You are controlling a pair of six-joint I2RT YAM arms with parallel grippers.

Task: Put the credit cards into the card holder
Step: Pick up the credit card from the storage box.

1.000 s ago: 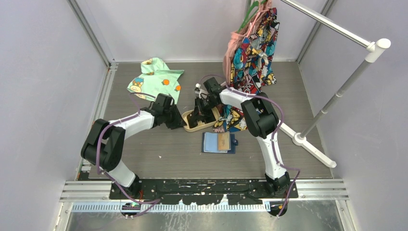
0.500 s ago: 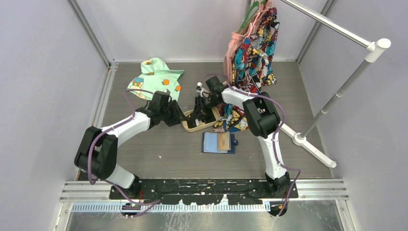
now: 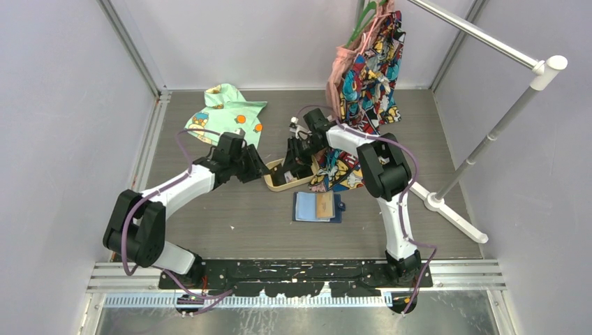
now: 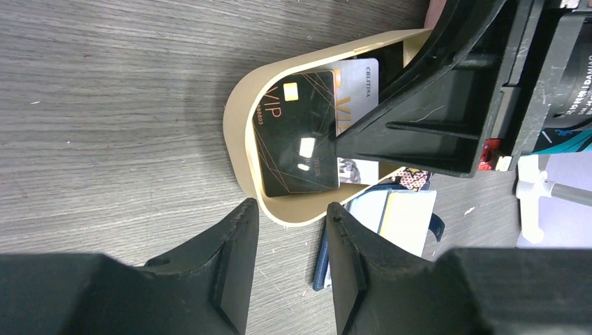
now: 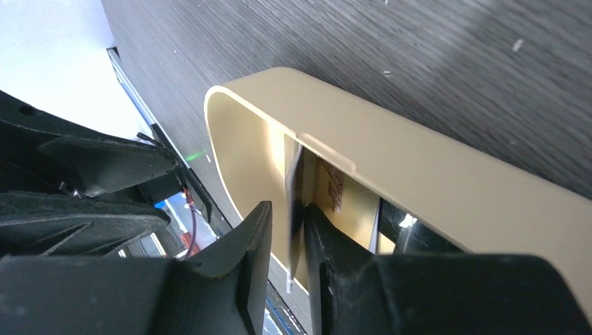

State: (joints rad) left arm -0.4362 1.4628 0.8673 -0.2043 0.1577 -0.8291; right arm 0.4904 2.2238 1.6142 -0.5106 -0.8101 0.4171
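Closing on a pale card point(image 5: 294, 181) stood on its edge, your right gripper point(image 5: 286, 209) sits down inside the tan tray point(image 5: 419, 174), fingers drawn to a thin slit around it, likely so the card can lift clear of the wall. A black VIP card point(image 4: 297, 132) lies flat in the tray beside it. Your left gripper point(image 4: 290, 209) holds nothing, its fingers moderately apart just outside the tray's rounded end, probably to keep the tray from sliding. The card holder point(image 3: 305, 207) lies open on the table point(image 3: 230, 223), nearer the arm bases, with an orange-yellow card point(image 3: 324, 204) on its inner face. Compared with a second ago, your left elbow has swung outward and back toward the bases, the left gripper has eased slightly off the tray, and the right wrist has shifted a little farther away; tray and holder haven't moved
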